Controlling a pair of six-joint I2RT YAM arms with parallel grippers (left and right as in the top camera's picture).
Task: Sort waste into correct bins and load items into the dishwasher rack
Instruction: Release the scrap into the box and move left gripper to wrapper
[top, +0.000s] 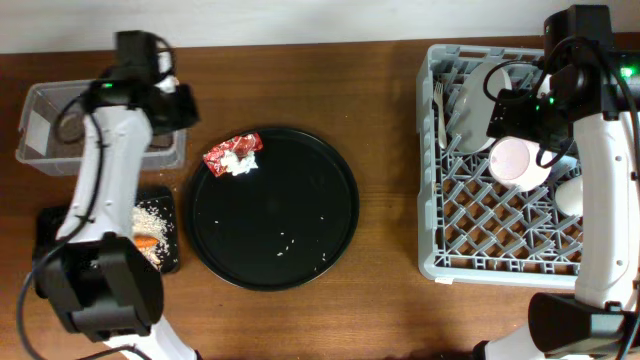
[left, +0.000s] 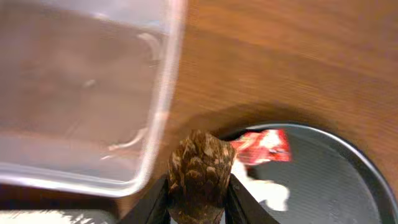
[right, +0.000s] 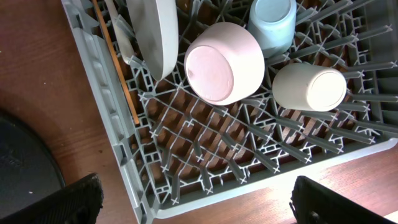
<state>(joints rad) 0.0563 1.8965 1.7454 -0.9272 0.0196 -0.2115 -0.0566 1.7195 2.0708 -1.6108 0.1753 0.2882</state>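
My left gripper (left: 200, 199) is shut on a small brown lump (left: 200, 171), beside the clear tub (left: 81, 93). In the overhead view it (top: 175, 105) hangs at the right edge of the tub (top: 40, 150). The red-and-white wrapper (top: 233, 155) with tissue lies on the round tray's upper left edge. White rice (top: 155, 215) and the carrot (top: 146, 241) lie in the flat black tray (top: 50, 225). My right gripper (right: 199, 208) is open and empty above the dishwasher rack (right: 155, 143). The rack holds the plate (right: 158, 37), bowl (right: 222, 62), blue cup (right: 272, 25), white cup (right: 310, 86) and fork (top: 438, 100).
The large round black tray (top: 290, 215) sits mid-table with a few rice grains on it. The rack (top: 450, 255) fills the right side. Bare brown table lies between tray and rack and along the front edge.
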